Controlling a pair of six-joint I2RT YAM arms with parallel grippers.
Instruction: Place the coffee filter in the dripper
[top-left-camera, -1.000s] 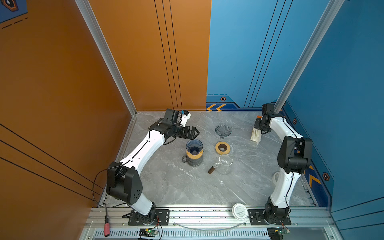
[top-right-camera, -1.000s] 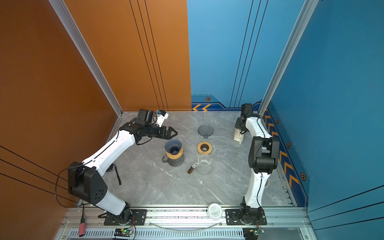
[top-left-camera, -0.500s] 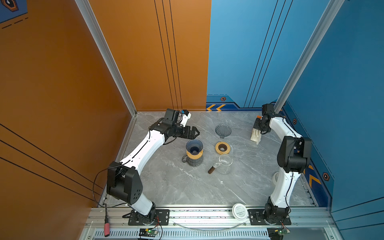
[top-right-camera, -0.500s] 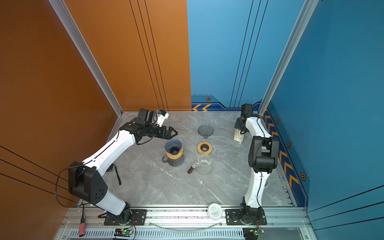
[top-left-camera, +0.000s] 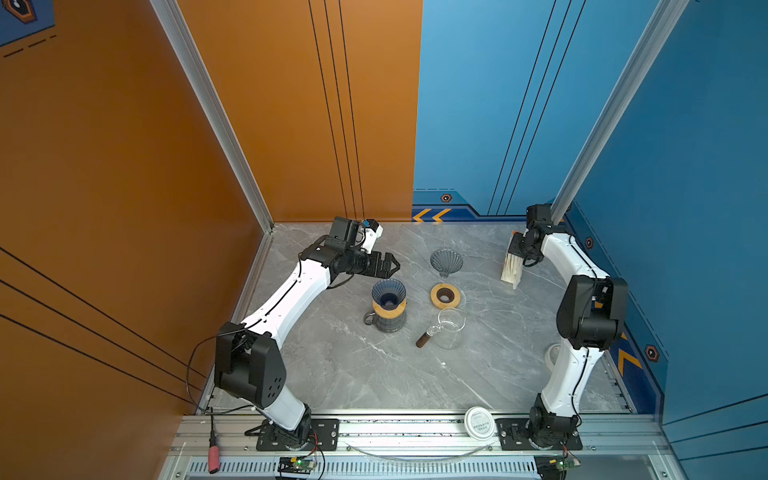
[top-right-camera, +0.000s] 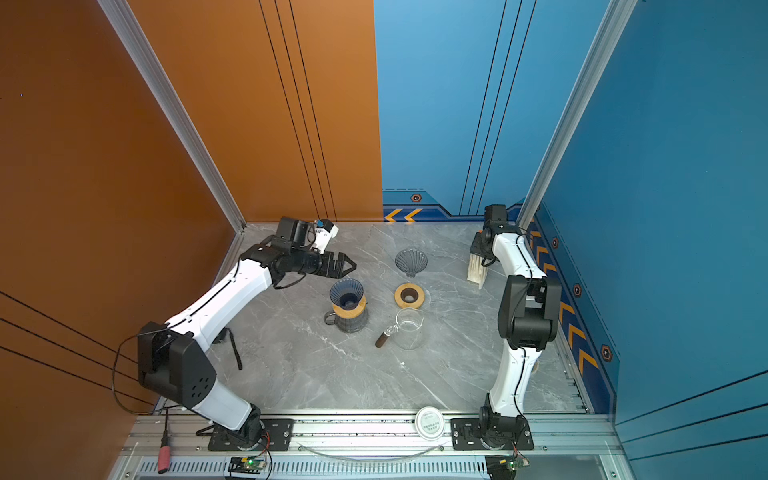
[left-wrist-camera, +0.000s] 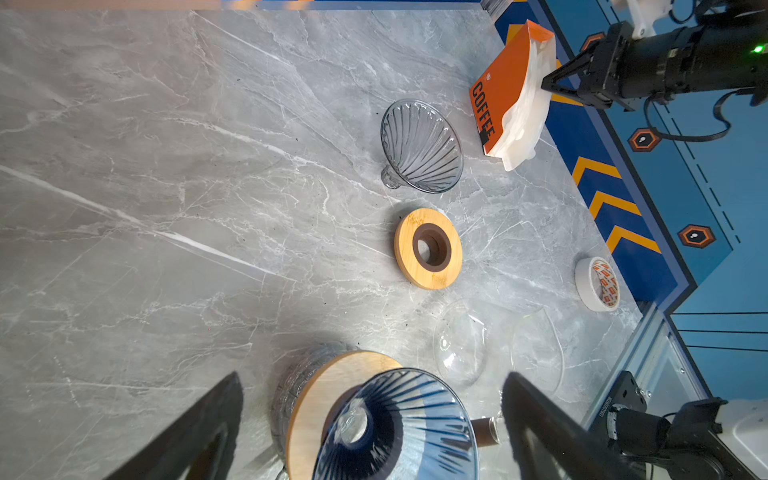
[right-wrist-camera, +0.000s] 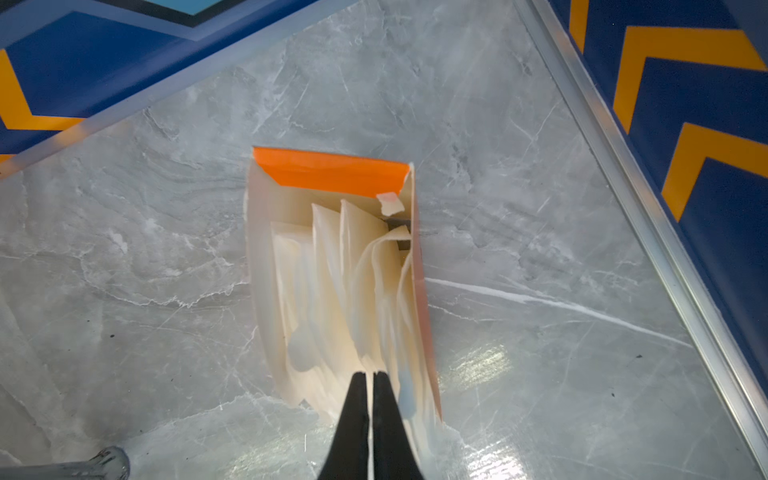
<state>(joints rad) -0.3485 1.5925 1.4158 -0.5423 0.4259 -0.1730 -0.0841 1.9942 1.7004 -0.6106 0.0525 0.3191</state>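
While the left arm waits, the business is all on the right, at the far right corner of the bench. An orange box stands there on end, open at the top, with the pale coffee filters packed upright inside it, their edges fanned and pointing up. The right end effector comes down on them from above, clenched tight, its two black tips meeting right at the upper edge of the stack. I cannot tell whether a single sheet is caught between them or nothing at all.

The blue dripper sits on its wooden collar on top of a glass carafe, left of the middle of the bench and well apart from the box. From the right end effector it lies leftward and nearer the front rail, past the clear dripper lying on its side and the loose wooden ring.

The left end effector hangs released, jaws wide, just behind the blue dripper and much nearer to it than the right one is.

My guess is the coming move is an opening of the right jaws, then a closing on the filters again.
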